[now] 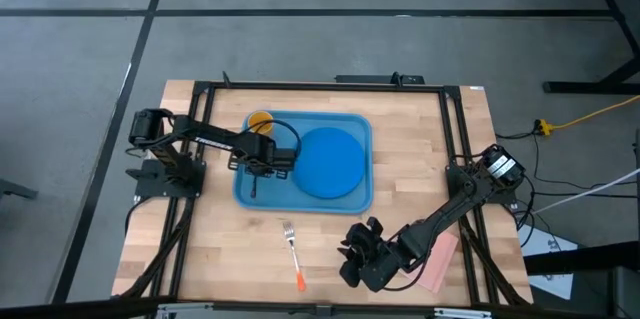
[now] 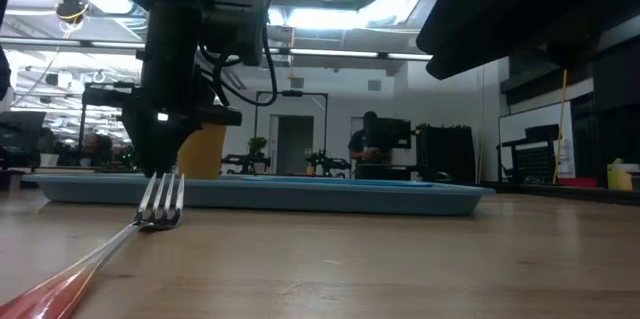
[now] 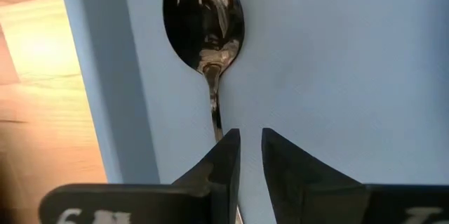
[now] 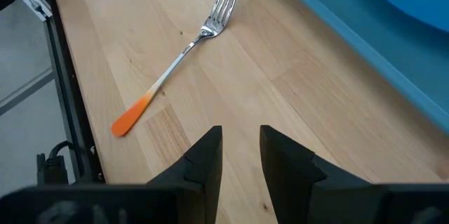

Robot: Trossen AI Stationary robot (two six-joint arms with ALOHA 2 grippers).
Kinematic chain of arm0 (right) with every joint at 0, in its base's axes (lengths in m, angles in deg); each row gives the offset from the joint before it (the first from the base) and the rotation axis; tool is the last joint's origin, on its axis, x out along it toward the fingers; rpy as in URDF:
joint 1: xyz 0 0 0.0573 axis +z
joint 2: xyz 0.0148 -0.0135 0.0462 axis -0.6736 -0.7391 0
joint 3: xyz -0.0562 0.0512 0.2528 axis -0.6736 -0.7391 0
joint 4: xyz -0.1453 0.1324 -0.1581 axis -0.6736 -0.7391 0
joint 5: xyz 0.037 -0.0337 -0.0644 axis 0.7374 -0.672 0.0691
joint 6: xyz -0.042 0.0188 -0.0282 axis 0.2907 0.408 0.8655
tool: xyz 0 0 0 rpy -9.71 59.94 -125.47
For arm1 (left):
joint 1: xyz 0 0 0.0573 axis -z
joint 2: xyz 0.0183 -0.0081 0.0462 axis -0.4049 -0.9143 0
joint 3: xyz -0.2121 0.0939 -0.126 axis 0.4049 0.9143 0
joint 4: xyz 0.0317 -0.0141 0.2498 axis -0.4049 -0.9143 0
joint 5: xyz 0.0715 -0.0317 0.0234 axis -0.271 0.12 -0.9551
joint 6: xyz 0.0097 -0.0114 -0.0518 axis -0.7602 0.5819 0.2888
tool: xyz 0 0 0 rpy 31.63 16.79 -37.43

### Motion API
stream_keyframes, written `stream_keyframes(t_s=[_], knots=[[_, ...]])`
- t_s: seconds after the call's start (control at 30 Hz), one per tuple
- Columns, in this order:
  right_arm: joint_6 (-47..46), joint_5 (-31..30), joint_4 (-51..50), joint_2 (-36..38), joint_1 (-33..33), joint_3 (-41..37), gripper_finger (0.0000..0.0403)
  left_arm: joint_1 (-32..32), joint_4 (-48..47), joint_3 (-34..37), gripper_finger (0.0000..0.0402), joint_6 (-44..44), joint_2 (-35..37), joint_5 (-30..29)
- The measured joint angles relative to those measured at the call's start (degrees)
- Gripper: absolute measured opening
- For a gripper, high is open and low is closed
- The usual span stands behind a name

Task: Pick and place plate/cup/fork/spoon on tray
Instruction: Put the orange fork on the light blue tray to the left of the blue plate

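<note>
The spoon (image 3: 203, 20) lies on the floor of the light blue tray (image 1: 300, 202), along its left wall (image 3: 98, 76). Its dark handle also shows in the high view (image 1: 254, 187). My left gripper (image 3: 250, 134) hangs over the spoon's handle, fingers a narrow gap apart. The deep blue plate (image 1: 330, 162) and the yellow cup (image 1: 260, 120) sit on the tray. The orange-tipped fork (image 1: 293, 254) lies flat on the table near the front edge. My right gripper (image 4: 241, 131), narrowly open and empty, is to the fork's right. My left gripper points down over the spoon's thin neck (image 3: 216, 115). The handle runs behind one fingertip (image 3: 228, 147). The gap between the fingers is wider than the handle, and I cannot tell whether a finger touches it. The spoon lies flat on the tray.
A pink book (image 1: 438, 259) lies under my right arm near the table's right front corner. A black frame runs around the tabletop. Bare wood lies between the tray and the front edge, around the fork (image 4: 179, 52).
</note>
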Motion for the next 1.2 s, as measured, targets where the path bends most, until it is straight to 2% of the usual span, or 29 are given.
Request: stream_keyframes(t_s=[0.17,0.33,0.5,0.77,0.87,0.93,1.0,1.1,1.2], knots=[[0.0,0.0,0.0,0.0,0.0,0.0,0.0100,0.2,-0.1,-0.5,0.0052,-1.4,0.0,1.6],[0.0,0.0,0.0,0.0,0.0,0.0,0.0100,2.8,0.2,-5.3,0.0051,-11.7,0.0,8.4],[0.0,0.0,0.0,0.0,0.0,0.0,0.0100,9.2,0.1,-10.9,0.0051,-20.4,0.1,11.6],[0.0,0.0,-0.1,0.0,0.0,0.0,0.0100,22.7,0.4,-18.8,0.0051,-16.0,0.1,24.2],[0.0,0.0,-0.1,0.0,0.0,0.0,0.0100,27.9,1.4,-21.1,0.0051,-14.7,0.1,23.4],[-0.1,0.0,0.0,0.0,0.0,0.0,0.0100,31.4,3.1,-21.6,0.0051,-17.5,0.1,19.8],[-0.2,0.0,0.0,0.0,0.0,0.0,0.0100,35.1,3.2,-21.6,0.0051,-25.0,0.1,16.5],[-0.3,0.0,0.6,0.0,0.0,0.0,0.0100,40.9,0.9,-21.6,0.0051,-35.6,0.1,16.8],[-1.1,0.0,2.5,0.0,0.0,0.0,0.0100,46.0,-1.3,-21.6,0.0051,-43.4,0.2,13.8]])
